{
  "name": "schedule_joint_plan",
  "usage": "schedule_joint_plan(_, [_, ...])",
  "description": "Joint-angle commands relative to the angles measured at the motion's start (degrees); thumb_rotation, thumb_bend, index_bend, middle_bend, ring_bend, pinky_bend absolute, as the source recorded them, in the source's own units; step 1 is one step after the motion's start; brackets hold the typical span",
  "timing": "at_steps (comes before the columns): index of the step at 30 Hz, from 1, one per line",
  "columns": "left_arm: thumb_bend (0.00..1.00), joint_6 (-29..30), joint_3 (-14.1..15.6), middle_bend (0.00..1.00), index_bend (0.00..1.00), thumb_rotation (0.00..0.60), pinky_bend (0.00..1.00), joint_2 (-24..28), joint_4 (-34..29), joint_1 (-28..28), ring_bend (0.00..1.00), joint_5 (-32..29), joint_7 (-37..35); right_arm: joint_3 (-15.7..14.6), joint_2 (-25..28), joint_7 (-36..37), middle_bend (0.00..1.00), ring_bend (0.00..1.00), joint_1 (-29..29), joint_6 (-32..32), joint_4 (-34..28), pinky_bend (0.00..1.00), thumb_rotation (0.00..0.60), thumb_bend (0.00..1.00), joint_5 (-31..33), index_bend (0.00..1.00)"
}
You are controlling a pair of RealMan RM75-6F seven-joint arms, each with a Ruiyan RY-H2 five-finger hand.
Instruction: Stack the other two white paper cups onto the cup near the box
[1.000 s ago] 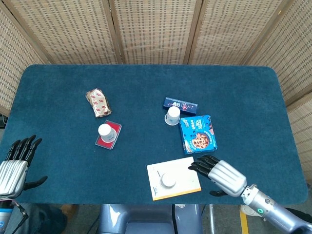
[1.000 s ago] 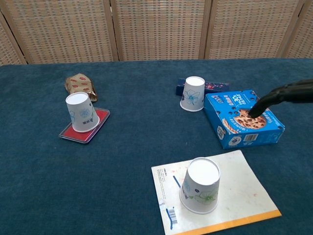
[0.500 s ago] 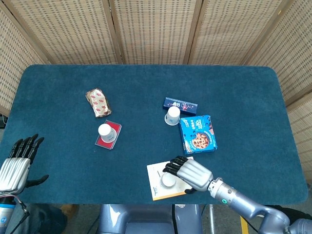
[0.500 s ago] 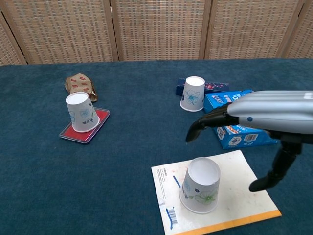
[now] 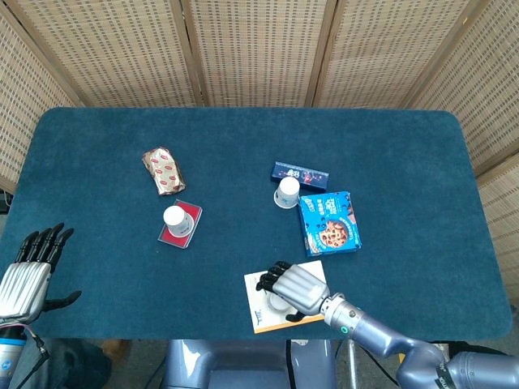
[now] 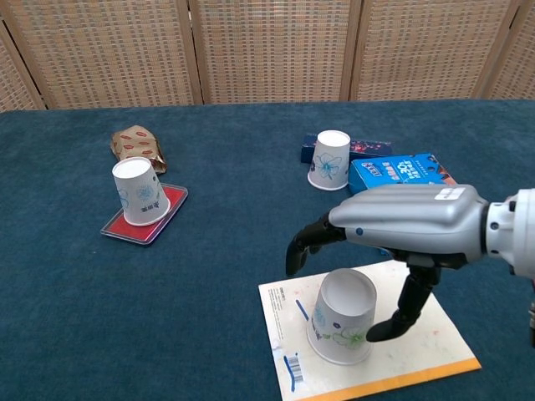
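Three white paper cups stand upside down. One cup (image 5: 286, 193) (image 6: 329, 160) stands next to the blue cookie box (image 5: 328, 223) (image 6: 391, 170). Another cup (image 5: 175, 219) (image 6: 140, 191) rests on a red card (image 5: 169, 236) (image 6: 171, 200). The third cup (image 6: 343, 317) sits on a paper sheet (image 5: 258, 304) (image 6: 418, 342) at the front edge. My right hand (image 5: 292, 285) (image 6: 393, 230) arches over this cup with fingers spread, the thumb close by its right side, gripping nothing. In the head view the hand hides part of the cup. My left hand (image 5: 28, 271) hangs open over the table's front left.
A small dark blue box (image 5: 300, 173) (image 6: 368, 147) lies just behind the cup near the cookie box. A brown snack packet (image 5: 163, 171) (image 6: 138, 146) lies at the back left. Wicker screens stand behind the table.
My right hand has moved left from beside the cookie box to over the cup on the paper sheet. The cups and my left hand have stayed put.
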Motion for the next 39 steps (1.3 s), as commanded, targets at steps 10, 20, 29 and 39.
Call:
schedule_joint_plan(10, [0.13,0.02,0.10,0.00,0.00,0.600,0.00,0.24,-0.05,-0.11,0.00,-0.13,-0.40,-0.64,-3.61,-4.68,0.48,0.40,1.14,1.86,1.39,0.45,0.600,0.49,4.95,0.45])
schedule_joint_plan(20, [0.13,-0.67,0.03,0.00,0.00,0.600,0.00,0.26,0.01,-0.55,0.00,-0.88,-0.39,0.13,-1.48,-4.97,0.49,0.41,1.80,3.97,-1.37,0.49,0.600,0.54,6.24,0.46])
schedule_joint_plan(29, [0.13,-1.29,-0.84,0.00,0.00,0.600,0.00,0.43,0.15,-1.14,0.00,-2.97,-1.06,8.94,6.87,-5.61,0.49,0.42,4.77,7.35,-4.62,0.49,0.600,0.55,10.82,0.46])
schedule_joint_plan(39, [0.13,-1.72,-1.71,0.00,0.00,0.600,0.00,0.48,0.27,-1.70,0.00,-5.11,-1.18,16.05,9.03,-8.83,0.49,0.42,12.58,4.25,5.63,0.49,0.600,0.55,26.81,0.46])
